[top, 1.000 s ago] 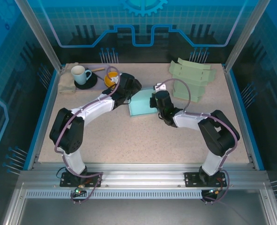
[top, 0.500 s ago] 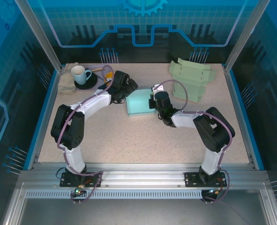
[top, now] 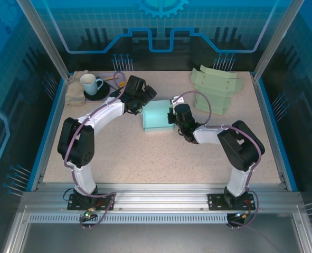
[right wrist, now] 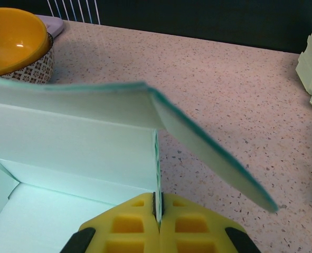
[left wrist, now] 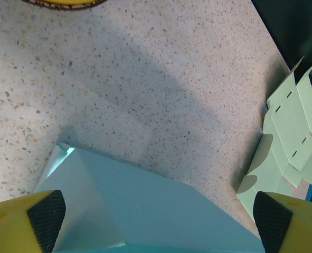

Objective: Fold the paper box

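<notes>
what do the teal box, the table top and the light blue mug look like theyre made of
box: thin card or paper, matte pale teal; the right wrist view shows a sharp crease and thin flap edge.
table: probably stone-look laminate or composite, beige with dark speckles, dull.
mug: likely glazed ceramic, light blue and smooth; too small to be sure.

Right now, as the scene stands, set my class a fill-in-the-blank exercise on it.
The right gripper is ___ on a wall of the paper box.
The left gripper is ___, holding nothing.
The light blue mug stands at the table's far ___ corner.
The flat green cartons lie at its far ___ corner.
Missing: shut; open; left; right.
</notes>
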